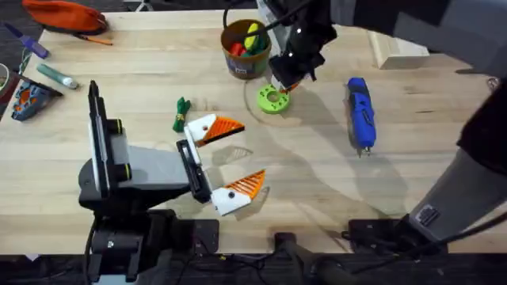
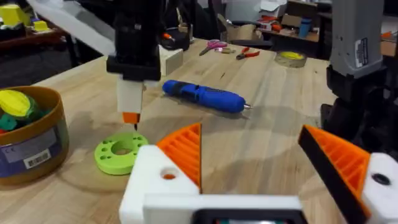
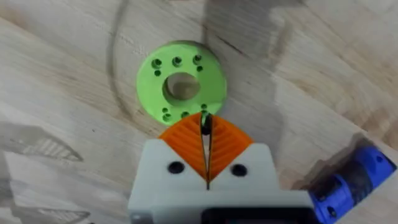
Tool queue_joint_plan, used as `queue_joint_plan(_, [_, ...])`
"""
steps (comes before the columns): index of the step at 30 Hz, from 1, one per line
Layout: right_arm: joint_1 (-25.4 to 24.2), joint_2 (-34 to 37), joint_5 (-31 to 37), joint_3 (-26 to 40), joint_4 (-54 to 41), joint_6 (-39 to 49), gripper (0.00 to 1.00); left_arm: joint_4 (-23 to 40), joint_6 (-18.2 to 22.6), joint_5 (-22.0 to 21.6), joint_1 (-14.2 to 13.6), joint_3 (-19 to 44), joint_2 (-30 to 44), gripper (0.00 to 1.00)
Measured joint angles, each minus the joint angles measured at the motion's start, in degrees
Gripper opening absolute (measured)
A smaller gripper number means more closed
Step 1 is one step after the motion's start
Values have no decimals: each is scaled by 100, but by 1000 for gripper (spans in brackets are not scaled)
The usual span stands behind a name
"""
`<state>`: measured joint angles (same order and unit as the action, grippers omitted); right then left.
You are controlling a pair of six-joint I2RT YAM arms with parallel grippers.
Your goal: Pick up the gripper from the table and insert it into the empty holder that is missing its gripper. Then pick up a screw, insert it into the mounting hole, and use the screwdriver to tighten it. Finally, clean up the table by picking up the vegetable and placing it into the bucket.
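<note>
Upper centre of the overhead frame, the right gripper (image 3: 206, 134) hangs over the green ring-shaped disc (image 1: 273, 99), jaws pinched on a small dark screw (image 3: 206, 124). The left gripper (image 1: 220, 162) rests lower left, jaws wide apart and empty. The blue screwdriver (image 1: 360, 113) lies on the counter (image 1: 317, 174) at right; the yellow bucket (image 1: 244, 49) stands top centre.

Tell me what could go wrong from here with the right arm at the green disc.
1. The right gripper pinches a small dark piece, likely a screw, at the very tips of its jaws; it could slip or tilt.
2. The green disc lies loose on the table, so a push may slide it.
3. The bucket stands close beside that arm; a swing could knock it.
</note>
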<state>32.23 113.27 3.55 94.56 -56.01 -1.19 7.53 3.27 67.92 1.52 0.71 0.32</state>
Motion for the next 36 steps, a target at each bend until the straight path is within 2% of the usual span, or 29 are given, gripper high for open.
queue_joint_plan(7, [0, -509, 29, 0, -165, 0, 6, 0, 0, 0, 0, 0, -2, 985])
queue_joint_plan(22, [0, -2180, 26, 0, -754, -413, 6, 0, 0, 0, 0, 0, -1, 985])
queue_joint_plan(36, [0, -2342, -346, 12, -1086, -682, 6, 0, 0, 0, 0, 0, 0, 985])
